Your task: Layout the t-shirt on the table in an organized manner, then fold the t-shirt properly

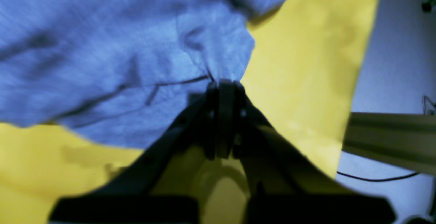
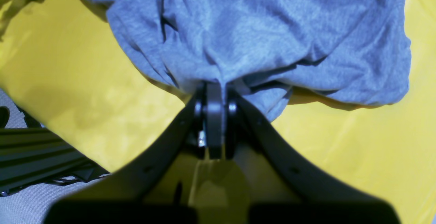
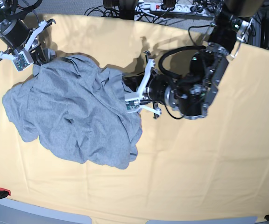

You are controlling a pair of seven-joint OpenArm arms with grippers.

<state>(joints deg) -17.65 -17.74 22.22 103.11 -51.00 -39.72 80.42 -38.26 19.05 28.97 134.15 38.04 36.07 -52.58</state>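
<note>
With both grippers pinching edges of the t-shirt (image 3: 78, 121), bunched on the table (image 3: 209, 177) left of centre, called for spreading. Left gripper (image 1: 223, 82) clamped cloth; right gripper (image 2: 214, 84) likewise. Best pulled slowly apart, keeping fabric low and taut.

Overhead base view; wrist cameras close on t-shirt (image 3: 74, 121)

soft even light, blue-tinted blurry wrist views, sharper base view, faint shadows
</note>
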